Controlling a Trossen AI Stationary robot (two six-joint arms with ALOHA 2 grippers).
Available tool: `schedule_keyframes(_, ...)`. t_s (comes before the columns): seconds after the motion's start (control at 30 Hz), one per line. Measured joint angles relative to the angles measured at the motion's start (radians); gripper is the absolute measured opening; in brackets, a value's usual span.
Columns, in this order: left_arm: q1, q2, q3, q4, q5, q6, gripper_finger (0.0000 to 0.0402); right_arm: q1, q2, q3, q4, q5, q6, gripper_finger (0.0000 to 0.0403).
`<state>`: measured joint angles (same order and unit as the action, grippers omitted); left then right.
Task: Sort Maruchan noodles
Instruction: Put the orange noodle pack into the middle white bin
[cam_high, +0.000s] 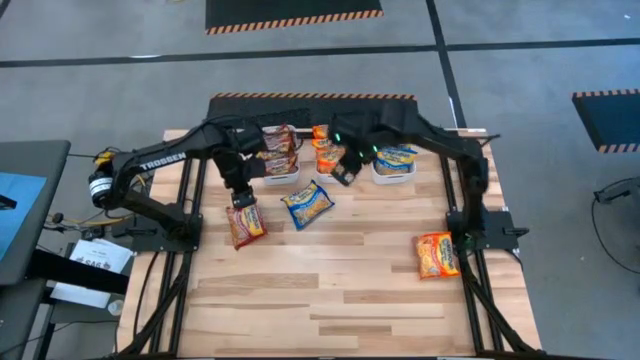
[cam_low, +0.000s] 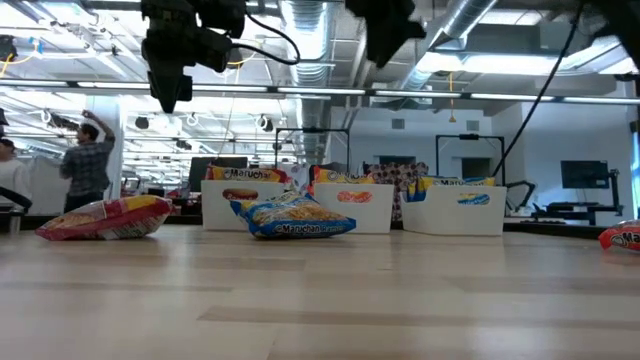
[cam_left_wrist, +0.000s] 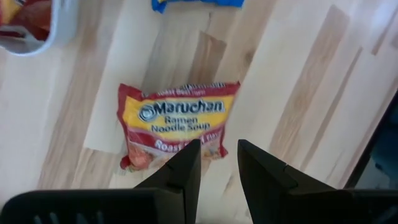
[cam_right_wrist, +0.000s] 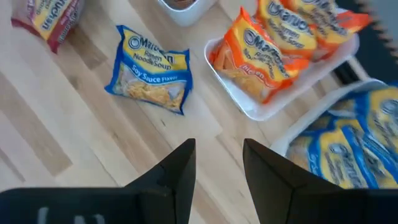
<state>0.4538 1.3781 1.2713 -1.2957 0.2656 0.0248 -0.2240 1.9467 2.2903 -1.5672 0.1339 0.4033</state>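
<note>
I see my left gripper (cam_left_wrist: 217, 165) hanging above the table (cam_high: 330, 290), fingers parted and empty, the maroon packet (cam_left_wrist: 175, 127) lying flat right below it. My right gripper (cam_right_wrist: 217, 165) hovers parted too, the blue packet (cam_right_wrist: 149, 68) loose near it.

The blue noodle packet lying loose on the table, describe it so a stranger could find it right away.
Start at the row of three white bins along the table's far edge. Just in front of the middle one lies the blue packet, alone on bare wood. Its loose neighbours are a maroon packet and an orange packet.
</note>
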Motion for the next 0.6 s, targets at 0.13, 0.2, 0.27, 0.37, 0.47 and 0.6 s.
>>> schedule_keyframes(0.13,-0.025,0.000,0.000,-0.035,-0.001,0.035,0.0091,0.117,-0.103,-0.174,-0.004,0.130,0.169,0.0159)
schedule_keyframes(0.2,-0.034,0.000,0.000,-0.041,-0.001,0.045,0.0091,0.164,-0.157,-0.284,-0.004,0.142,0.292,0.0159)
schedule_keyframes(0.27,-0.043,0.000,0.000,-0.044,-0.001,0.052,0.0091,0.209,-0.222,-0.399,-0.003,0.144,0.416,0.0159)
schedule_keyframes(0.37,-0.055,0.000,0.000,-0.042,0.002,0.070,0.0091,0.278,-0.309,-0.563,-0.007,0.144,0.599,0.0159)
schedule_keyframes(0.47,-0.061,0.000,0.000,-0.028,0.003,0.071,0.0091,0.345,-0.371,-0.711,-0.004,0.106,0.772,0.0159)
schedule_keyframes(0.6,-0.062,0.000,0.000,-0.025,0.010,0.071,0.0091,0.431,-0.408,-0.848,-0.006,0.035,0.912,0.0159)
